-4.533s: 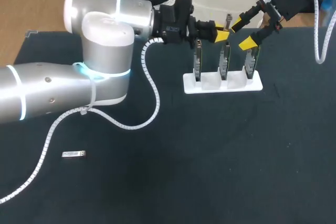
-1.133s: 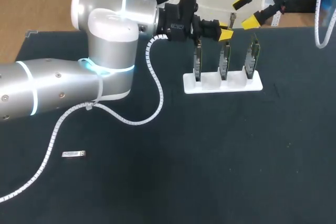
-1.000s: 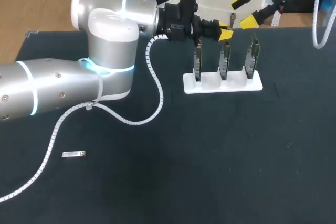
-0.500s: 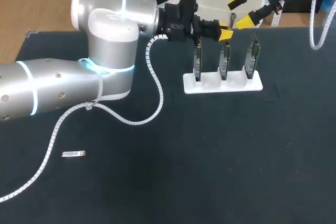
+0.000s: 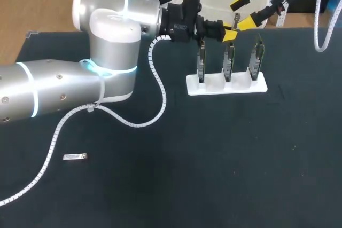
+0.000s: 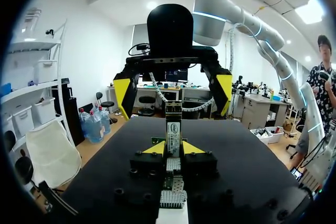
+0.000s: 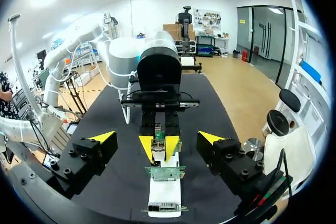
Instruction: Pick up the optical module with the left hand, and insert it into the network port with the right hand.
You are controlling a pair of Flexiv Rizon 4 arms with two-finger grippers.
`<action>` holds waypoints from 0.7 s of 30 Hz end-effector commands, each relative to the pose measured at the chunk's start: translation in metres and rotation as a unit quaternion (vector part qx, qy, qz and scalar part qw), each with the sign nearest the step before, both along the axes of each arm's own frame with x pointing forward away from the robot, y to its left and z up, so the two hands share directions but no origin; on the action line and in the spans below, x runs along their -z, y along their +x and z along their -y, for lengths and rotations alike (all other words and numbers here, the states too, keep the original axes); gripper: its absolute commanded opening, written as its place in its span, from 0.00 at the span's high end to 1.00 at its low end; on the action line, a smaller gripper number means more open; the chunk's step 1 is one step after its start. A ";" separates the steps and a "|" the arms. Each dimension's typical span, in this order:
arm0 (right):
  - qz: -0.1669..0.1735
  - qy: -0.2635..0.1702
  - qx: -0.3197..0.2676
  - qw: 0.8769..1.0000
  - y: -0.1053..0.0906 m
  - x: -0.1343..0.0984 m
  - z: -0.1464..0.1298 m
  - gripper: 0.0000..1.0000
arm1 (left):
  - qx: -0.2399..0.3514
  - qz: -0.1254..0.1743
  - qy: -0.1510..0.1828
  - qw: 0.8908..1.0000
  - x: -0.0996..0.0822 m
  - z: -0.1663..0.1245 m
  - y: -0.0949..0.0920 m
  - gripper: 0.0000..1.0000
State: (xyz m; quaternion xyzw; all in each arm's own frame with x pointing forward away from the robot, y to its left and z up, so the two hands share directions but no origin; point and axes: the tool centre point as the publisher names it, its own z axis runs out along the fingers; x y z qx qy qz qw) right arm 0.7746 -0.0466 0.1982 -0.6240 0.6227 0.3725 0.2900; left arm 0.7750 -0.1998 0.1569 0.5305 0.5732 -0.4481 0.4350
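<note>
Optical module (image 6: 173, 129) is being held upright in the left gripper (image 5: 228, 33), whose yellow tips are pinching it from both sides, just above the middle one of the three green boards (image 5: 228, 63) standing in the white rack (image 5: 226, 86). Observed change: the right gripper (image 5: 241, 13), which a few seconds ago was sitting low beside the board at the rack's right end, is now standing higher. Over the last second it has been drifting toward the point above the rack's middle, so its fingers are coming to either side of the module's top. The left arm has hardly been moving in that last second. Assessment: the pick-up appears complete and the hand-over is beginning. Insertion into the network port, which I cannot make out among the boards, is not yet started. Pose: the left arm is reaching in level from the rack's left side, fingers pointing across the rack's top. The right arm is coming in from behind the rack's right end, its jaws spread wide and touching nothing. From the left wrist, those open fingers are showing on both sides of the module with clear gaps. Also noted: a small silver piece (image 5: 75, 157) is lying on the table well apart from the rack, toward the near left.
</note>
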 end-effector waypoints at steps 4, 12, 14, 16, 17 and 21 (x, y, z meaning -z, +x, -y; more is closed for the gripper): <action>0.005 -0.005 0.007 1.000 -0.003 0.001 -0.001 0.50 | 0.002 -0.001 0.001 1.000 0.000 0.001 0.003 1.00; 0.010 -0.004 0.012 1.000 -0.002 0.001 -0.002 1.00 | 0.002 -0.001 0.001 1.000 0.000 0.001 0.003 1.00; 0.011 -0.003 0.012 1.000 -0.002 0.000 -0.002 1.00 | 0.002 -0.001 0.001 1.000 0.000 0.001 0.003 1.00; 0.011 -0.003 0.011 1.000 -0.001 0.000 -0.003 1.00 | 0.002 -0.001 0.001 1.000 0.000 0.001 0.003 1.00; 0.012 -0.003 0.011 1.000 -0.001 0.000 -0.003 1.00 | 0.002 -0.001 0.001 1.000 0.000 0.001 0.003 1.00; 0.012 0.000 0.010 1.000 -0.002 0.000 -0.004 1.00 | 0.002 -0.001 0.001 1.000 0.000 0.001 0.003 1.00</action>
